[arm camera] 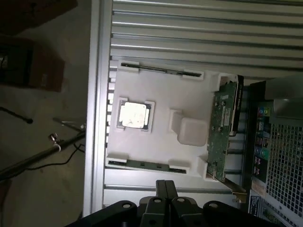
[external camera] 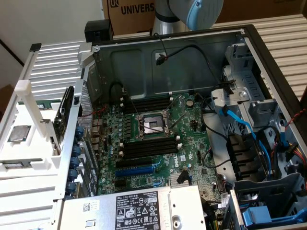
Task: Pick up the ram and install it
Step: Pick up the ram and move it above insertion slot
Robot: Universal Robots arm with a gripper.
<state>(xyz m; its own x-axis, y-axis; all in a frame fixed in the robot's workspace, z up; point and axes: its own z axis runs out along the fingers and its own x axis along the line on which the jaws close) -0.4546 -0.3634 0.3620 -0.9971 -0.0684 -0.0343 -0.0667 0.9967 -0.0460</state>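
1. The claw (arm camera: pixel 164 182) is pressed together and pinches nothing. It hangs above the near edge of the white tray (arm camera: pixel 161 94).
2. The ram (arm camera: pixel 147 164) stands on edge in a clip slot along the tray edge nearest the claw, and the claw does not touch it.
3. Further in, a raised white block (arm camera: pixel 191 131) and a processor chip (arm camera: pixel 134 115) seated in a square recess occupy the middle of the tray.
4. A second memory stick (arm camera: pixel 158 71) stands on edge in the slot along the opposite tray edge.
5. A green expansion card (arm camera: pixel 225 127) stands upright on the tray side that faces the computer case (external camera: pixel 144 57).
6. The tray rests on the ribbed metal desk (arm camera: pixel 199 28), just beside the case, at the exterior view's left.
7. Inside the case the motherboard (external camera: pixel 192 139) lies flat. Its black memory slots (external camera: pixel 148 146), beside the processor socket (external camera: pixel 149 125), are empty.
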